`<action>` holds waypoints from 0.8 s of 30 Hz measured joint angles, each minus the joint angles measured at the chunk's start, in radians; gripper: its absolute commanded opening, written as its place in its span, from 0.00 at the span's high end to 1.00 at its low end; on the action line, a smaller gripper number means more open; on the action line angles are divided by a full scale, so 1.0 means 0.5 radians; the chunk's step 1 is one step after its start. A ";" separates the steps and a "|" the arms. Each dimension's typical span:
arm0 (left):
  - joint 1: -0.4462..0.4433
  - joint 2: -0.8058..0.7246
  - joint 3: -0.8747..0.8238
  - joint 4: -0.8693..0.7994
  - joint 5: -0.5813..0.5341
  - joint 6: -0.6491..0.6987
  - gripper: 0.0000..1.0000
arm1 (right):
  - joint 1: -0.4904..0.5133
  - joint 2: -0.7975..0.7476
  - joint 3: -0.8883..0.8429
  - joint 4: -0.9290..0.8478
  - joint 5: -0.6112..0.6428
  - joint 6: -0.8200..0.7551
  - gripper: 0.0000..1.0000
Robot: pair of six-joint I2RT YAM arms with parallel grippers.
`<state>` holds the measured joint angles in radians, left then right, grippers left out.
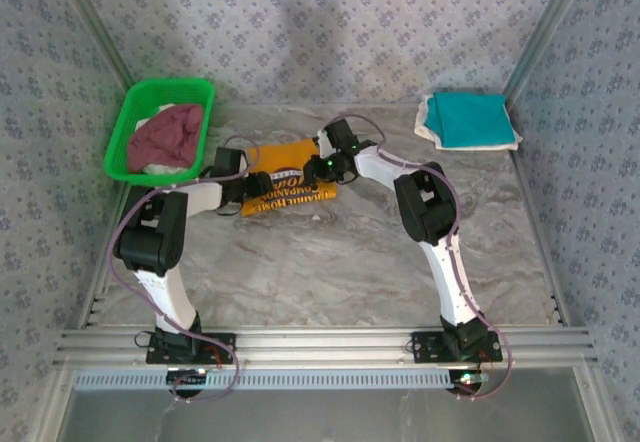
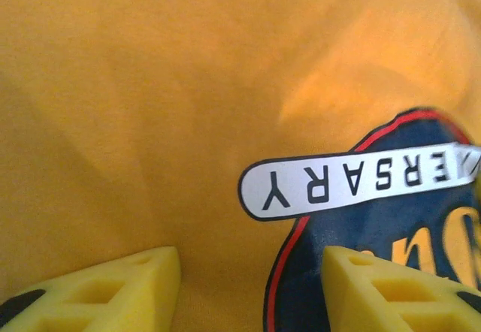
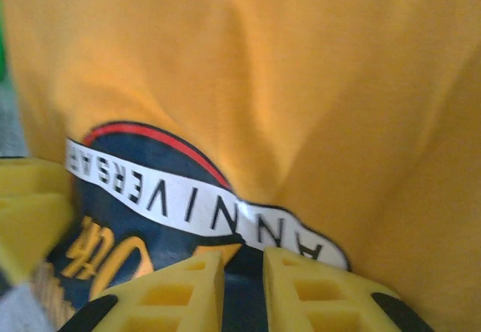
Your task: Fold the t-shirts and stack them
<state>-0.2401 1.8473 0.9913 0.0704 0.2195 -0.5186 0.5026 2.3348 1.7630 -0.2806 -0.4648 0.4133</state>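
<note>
1. At far left, we see the green basket (image 1: pixel 170 84) in the back corner of the counter (image 1: pixel 330 262), holding a crumpled maroon tee (image 1: pixel 168 134) over a bit of white cloth (image 1: pixel 160 169).
2. Just to its right, the left pincer (image 2: pixel 250 257) hovers close over the orange-yellow tee (image 1: pixel 290 197), its yellow fingers moderately wide apart, gripping nothing.
3. At centre, that tee lies folded on the counter between the two arms. We read a white "ANNIVERSARY" banner across a dark blue, red-edged emblem.
4. The right pincer (image 3: pixel 242 255) sits at the tee's far right part. Its fingers are drawn narrow with a slim gap, and we cannot tell whether cloth is pinched.
5. At far right, well apart, a folded teal tee (image 1: pixel 468 119) rests on a white tee (image 1: pixel 428 127).
</note>
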 measured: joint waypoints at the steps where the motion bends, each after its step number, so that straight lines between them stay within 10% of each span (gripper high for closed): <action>1: -0.005 -0.002 -0.012 0.028 -0.001 -0.006 0.47 | -0.007 -0.011 -0.053 0.061 -0.016 0.001 0.80; 14: -0.244 -0.154 -0.143 -0.060 -0.098 -0.020 0.49 | 0.013 -0.513 -0.654 0.088 0.127 0.047 0.77; 24: -0.416 -0.397 -0.137 -0.317 -0.187 -0.081 0.48 | -0.128 -1.032 -0.858 -0.015 0.185 0.132 0.46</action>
<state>-0.4480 1.6489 0.9226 -0.0879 0.1261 -0.5591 0.4385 1.8187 1.3342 -0.2882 -0.3721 0.4793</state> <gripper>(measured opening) 0.524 0.510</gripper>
